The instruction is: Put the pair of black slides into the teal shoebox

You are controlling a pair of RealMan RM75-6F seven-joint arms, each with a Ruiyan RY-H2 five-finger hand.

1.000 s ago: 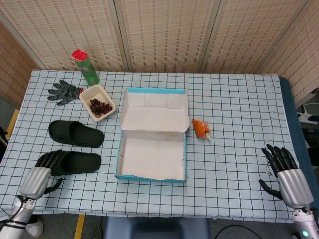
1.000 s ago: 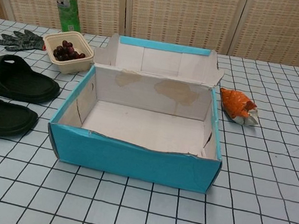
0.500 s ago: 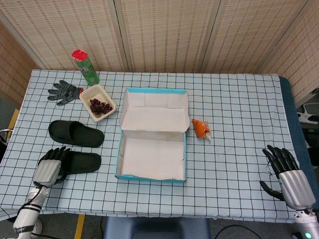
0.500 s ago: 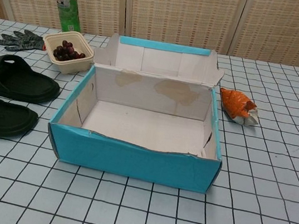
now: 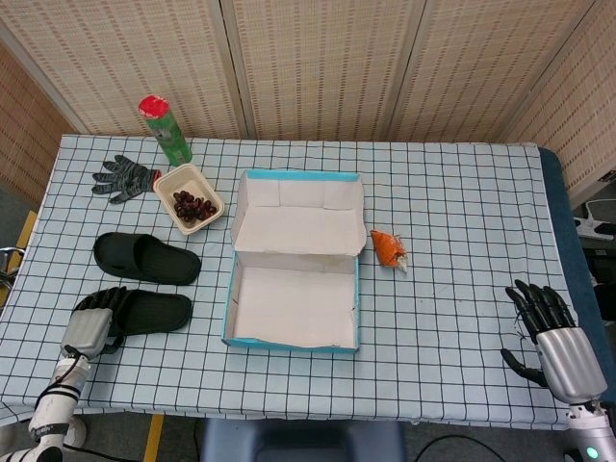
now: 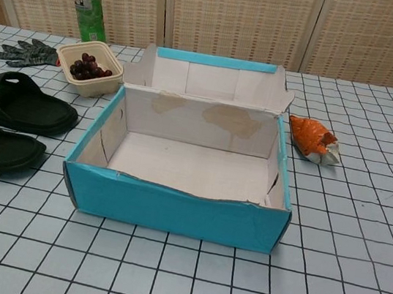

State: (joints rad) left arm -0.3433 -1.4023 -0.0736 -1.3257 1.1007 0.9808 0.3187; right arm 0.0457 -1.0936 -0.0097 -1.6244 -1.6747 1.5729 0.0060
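Our left hand [image 5: 91, 327] sits at the toe end of the near slide [image 5: 144, 312], fingers draped onto its edge; we cannot tell from the head view whether they have truly closed on it, and the chest view does not show the hand at all. Our right hand [image 5: 556, 342] hovers over the near right of the bench [image 5: 462, 212], fingers apart, holding nothing.

The risk we see is a shallow hold at one end. Lifted from the toe alone, the slide would likely droop or swing, and could slip free or catch the teal shoebox [image 5: 293, 272] on its left wall, shoving the light card box sideways. Dragging it instead might bump the far slide [image 5: 146, 257], which lies just beyond it.

Both slides are matte black, soft-looking moulded pieces with a broad strap, lying flat side by side left of the box, heels toward it. The shoebox stands open and empty, its lid flap tilted back on the far side, white inside and teal outside.
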